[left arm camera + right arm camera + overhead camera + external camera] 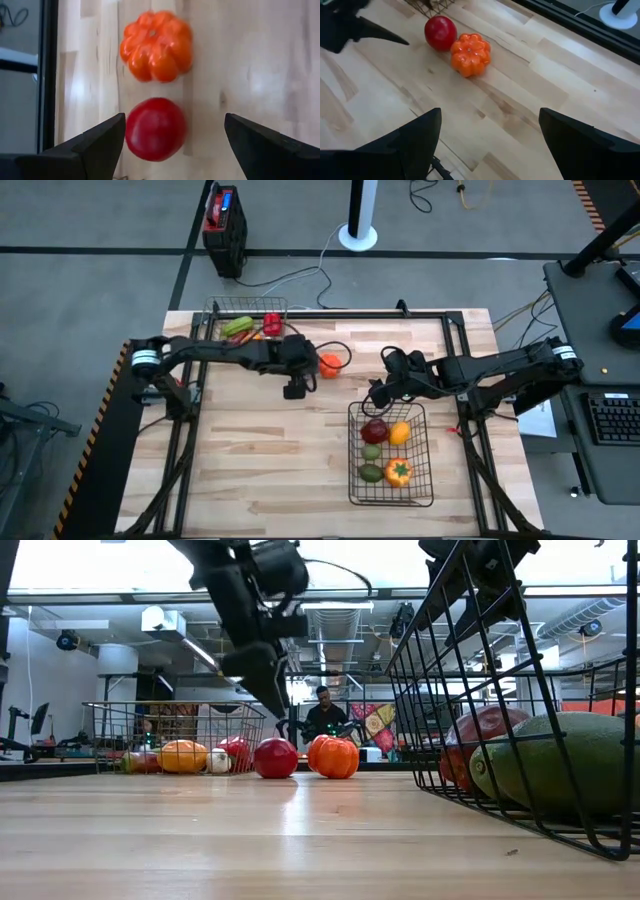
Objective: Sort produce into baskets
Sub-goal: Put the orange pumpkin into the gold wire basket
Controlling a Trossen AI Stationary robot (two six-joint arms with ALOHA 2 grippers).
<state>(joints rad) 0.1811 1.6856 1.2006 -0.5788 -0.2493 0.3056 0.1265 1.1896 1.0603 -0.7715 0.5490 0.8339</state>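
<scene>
A red tomato point(155, 128) and an orange pumpkin point(156, 46) lie side by side on the wooden table; both also show in the low view, tomato point(275, 757) and pumpkin point(335, 756). My left gripper point(175, 125) is open and hangs above the tomato, one finger on either side, clear of it in the low view point(270, 690). The smaller basket point(245, 320) at the far edge holds several pieces. The larger basket point(390, 455) at the near right holds several pieces. My right gripper point(382, 392) is open and empty above that basket's far end.
The small basket shows in the low view point(175, 735) with an orange piece point(182, 756), a white garlic point(218, 762) and a red piece point(237, 750). The large basket's wall point(480, 690) stands close at the right. A person sits in the room beyond the table point(322, 715).
</scene>
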